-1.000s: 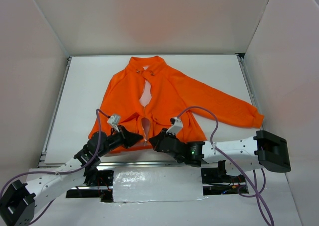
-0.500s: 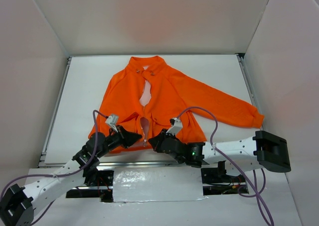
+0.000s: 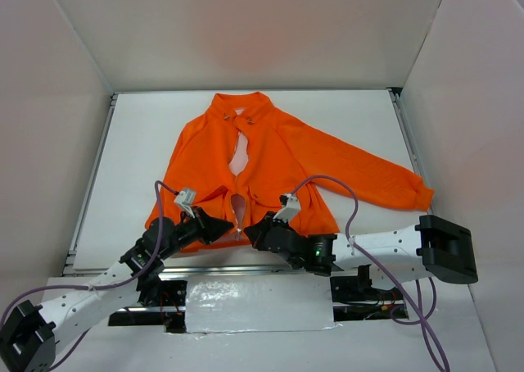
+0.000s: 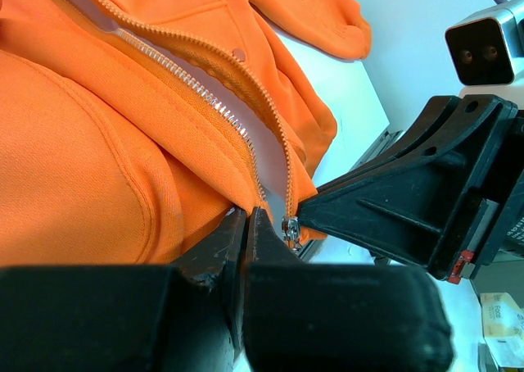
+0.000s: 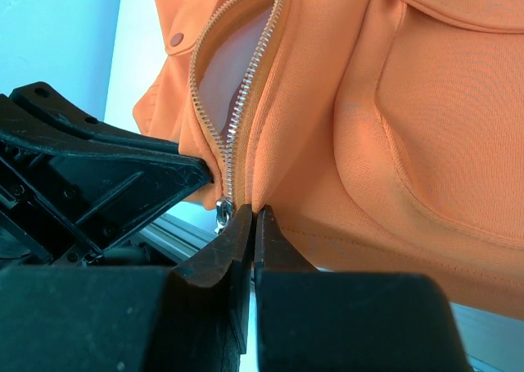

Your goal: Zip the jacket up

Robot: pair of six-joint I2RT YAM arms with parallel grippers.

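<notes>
The orange jacket [image 3: 270,159] lies flat on the white table, collar far, hem near, its right-hand sleeve [image 3: 385,179] stretched out. Its silver zipper [image 4: 196,89] is open up the front, showing pale lining, and the slider [image 4: 289,229] sits at the hem. My left gripper [image 3: 228,227] is shut, pinching the hem [image 4: 248,216] just left of the slider. My right gripper [image 3: 250,231] is shut on the hem [image 5: 255,212] just right of the slider [image 5: 222,210]. The two grippers face each other, almost touching.
White walls enclose the table on three sides. A metal rail [image 3: 205,267] runs along the near edge under the hem, with a foil-covered plate [image 3: 258,305] between the arm bases. Purple cables [image 3: 344,192] loop above both wrists.
The left arm's elbow has shifted slightly. Both grippers stay shut at the hem beside the slider, and the jacket has not moved.
</notes>
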